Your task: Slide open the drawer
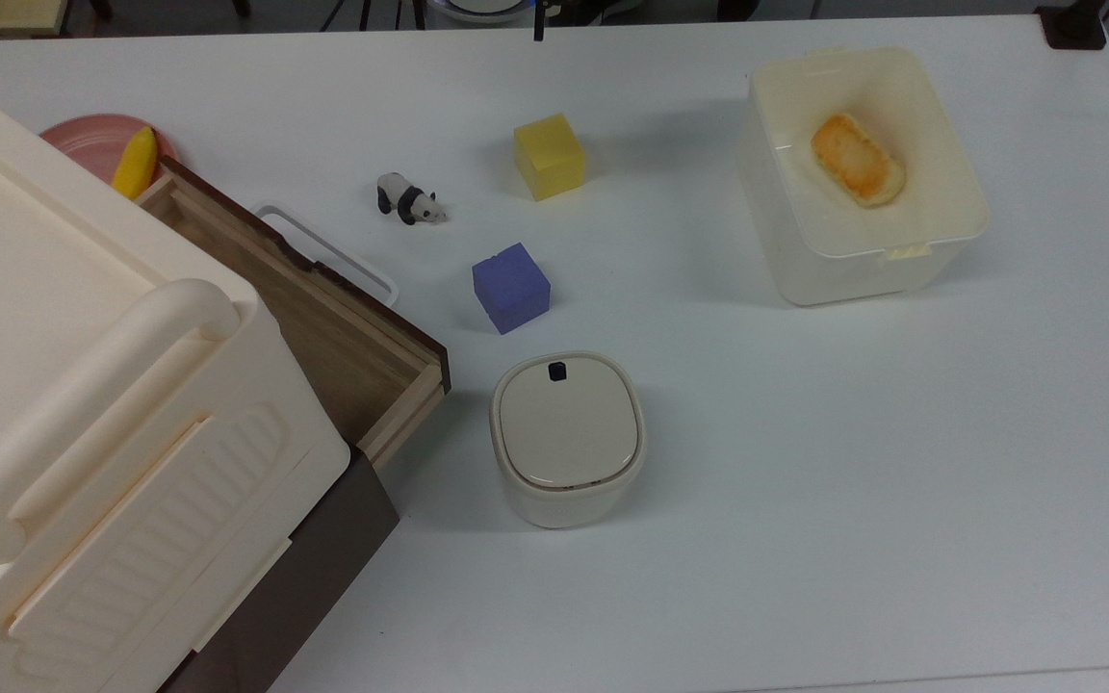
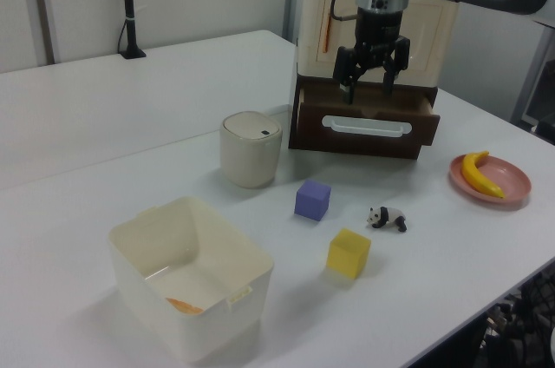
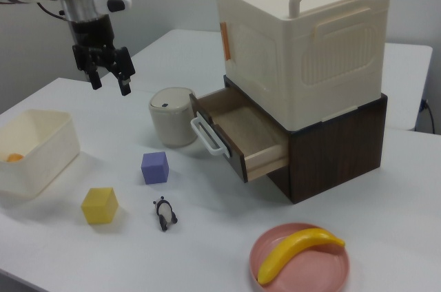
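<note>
Currently drawer (image 3: 238, 133) sits approx. half out of dark base w/ gripper (image 3: 107, 71) released, holding nothing, raised above table; if more travel reqd, hook white loop handle (image 3: 207, 133), pull straight along rails.

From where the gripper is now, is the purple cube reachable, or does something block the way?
Probably yes. The gripper hangs open in the air above the table, and the purple cube stands alone on the table; the lidded bin is beside it, not over it.

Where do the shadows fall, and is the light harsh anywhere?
Top view: soft, even light; the lidded bin casts a faint shadow toward the top view's left. Right view: the drawer shades the table beneath. Left view: no harsh glare.
</note>
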Controlling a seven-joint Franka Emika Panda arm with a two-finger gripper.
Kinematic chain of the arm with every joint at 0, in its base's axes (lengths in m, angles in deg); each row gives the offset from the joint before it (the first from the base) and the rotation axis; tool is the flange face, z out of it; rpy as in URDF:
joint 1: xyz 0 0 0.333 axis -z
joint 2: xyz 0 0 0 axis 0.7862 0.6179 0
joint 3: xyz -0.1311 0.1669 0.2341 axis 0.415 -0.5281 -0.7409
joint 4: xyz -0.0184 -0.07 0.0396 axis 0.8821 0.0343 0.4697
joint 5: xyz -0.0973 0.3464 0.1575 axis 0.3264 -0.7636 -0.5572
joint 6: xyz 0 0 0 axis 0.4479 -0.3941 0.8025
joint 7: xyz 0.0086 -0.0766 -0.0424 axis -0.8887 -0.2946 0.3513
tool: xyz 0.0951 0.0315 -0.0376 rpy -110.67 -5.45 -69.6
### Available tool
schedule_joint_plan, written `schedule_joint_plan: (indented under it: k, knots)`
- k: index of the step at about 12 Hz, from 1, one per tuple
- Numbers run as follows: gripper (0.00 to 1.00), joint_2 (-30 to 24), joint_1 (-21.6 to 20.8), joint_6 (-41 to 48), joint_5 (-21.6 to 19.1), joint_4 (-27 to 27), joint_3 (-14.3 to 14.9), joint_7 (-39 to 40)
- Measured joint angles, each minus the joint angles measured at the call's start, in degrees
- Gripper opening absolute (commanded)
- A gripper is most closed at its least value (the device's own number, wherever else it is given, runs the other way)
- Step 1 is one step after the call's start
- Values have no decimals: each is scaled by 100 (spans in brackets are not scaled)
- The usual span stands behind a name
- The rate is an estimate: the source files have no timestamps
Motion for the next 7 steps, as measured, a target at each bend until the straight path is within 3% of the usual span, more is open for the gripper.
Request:
schedule_joint_plan:
  k: [7]
  knots:
    - [100, 92, -23, -392, 16, -12, 3, 438]
